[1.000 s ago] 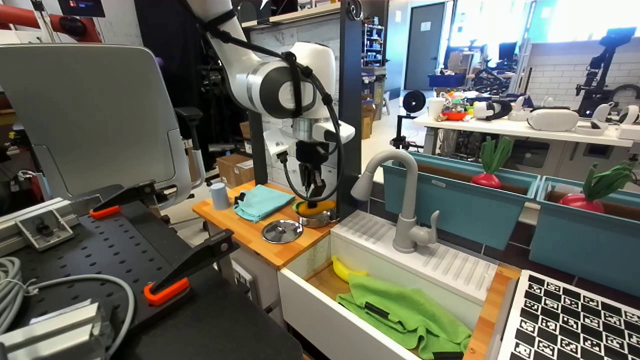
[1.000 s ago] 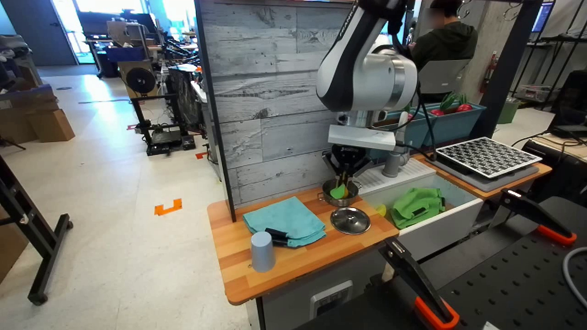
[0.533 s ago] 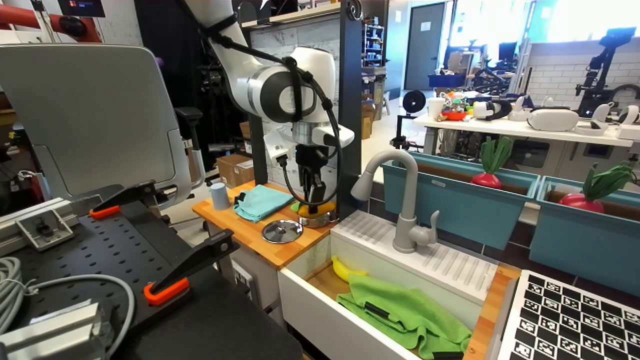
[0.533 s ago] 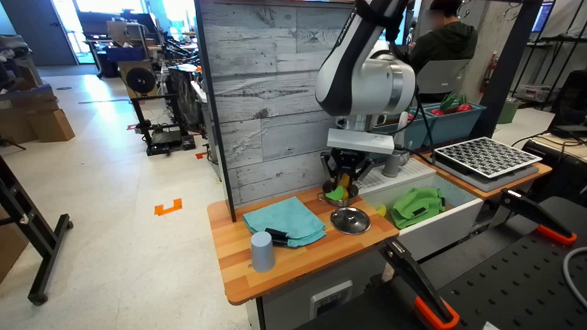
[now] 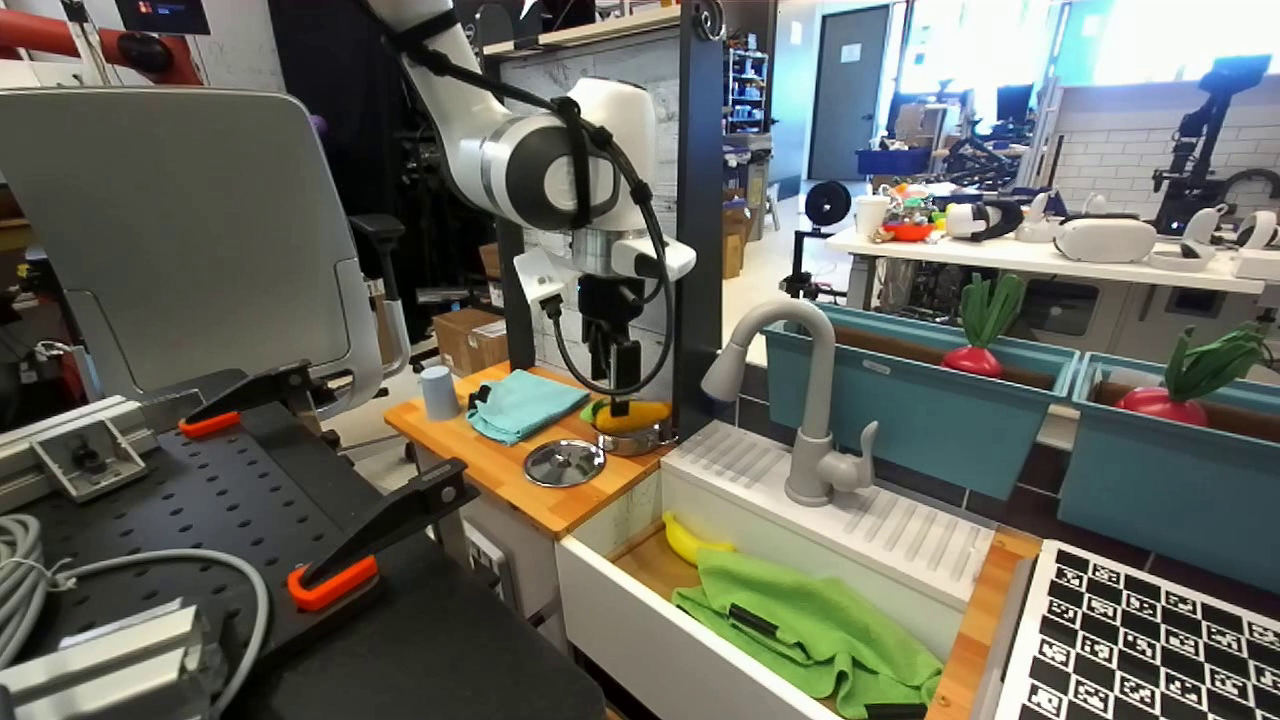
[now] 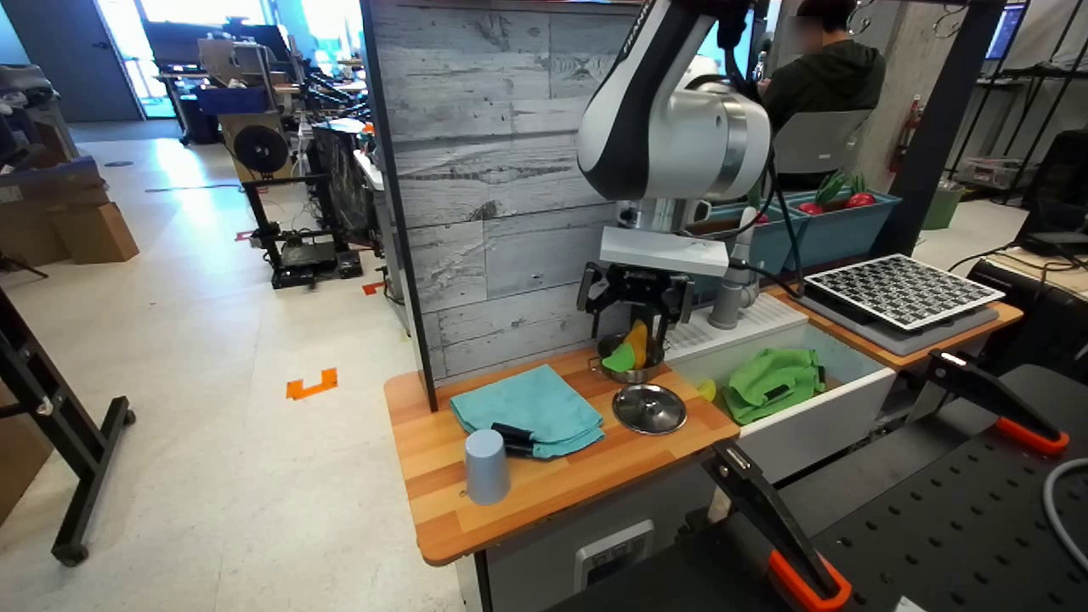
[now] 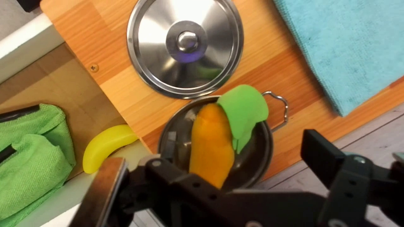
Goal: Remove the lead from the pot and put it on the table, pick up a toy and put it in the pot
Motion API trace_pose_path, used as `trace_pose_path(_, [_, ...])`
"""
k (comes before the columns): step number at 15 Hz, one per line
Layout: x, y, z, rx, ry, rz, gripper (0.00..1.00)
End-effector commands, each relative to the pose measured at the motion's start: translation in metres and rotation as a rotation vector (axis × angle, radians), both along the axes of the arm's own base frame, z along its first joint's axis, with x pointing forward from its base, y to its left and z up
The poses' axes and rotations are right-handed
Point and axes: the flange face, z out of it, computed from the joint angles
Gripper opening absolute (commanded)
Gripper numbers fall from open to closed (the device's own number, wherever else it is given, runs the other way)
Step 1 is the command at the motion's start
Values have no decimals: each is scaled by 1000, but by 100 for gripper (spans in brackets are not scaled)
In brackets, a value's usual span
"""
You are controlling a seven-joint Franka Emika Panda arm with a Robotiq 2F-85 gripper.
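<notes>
An orange-yellow elongated toy rests tilted in the low metal pot, one end rising above the rim. A green leaf piece lies against it, overhanging the rim. Beside the pot, the round silvery lead lies flat on the wooden table, knob up. My gripper is open just above the pot, its fingers wide apart on either side of the toy. In the wrist view, one finger overlaps the pot's inside and the other is beyond the rim. Nothing is held. My gripper's body hides the toy's lower end.
A folded teal cloth and an upturned blue-grey cup stand on the table. The sink basin holds a yellow banana and a green cloth. Close behind the pot is a wood-look wall panel; a grey faucet rises nearby.
The gripper lowered slightly with the toy, then its fingers spread and let go. It has since risen a little, and the toy stays in the pot. The lead has not moved.
</notes>
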Motion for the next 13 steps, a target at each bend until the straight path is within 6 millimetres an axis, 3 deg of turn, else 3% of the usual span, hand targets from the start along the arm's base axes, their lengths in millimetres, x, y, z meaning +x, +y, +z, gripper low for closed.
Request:
trace_pose_path(1, [-20,12,36,36,-21,50,100])
trace_pose_path(3, [-33,18,47,27,14,114,100])
trace_pose_path(4, [-13,15,28,19,-1,63,100])
trace_pose_path(7, [-26,18,40,21,7,95,100])
trace_pose_path(13, [-29,18,40,21,13,100,100])
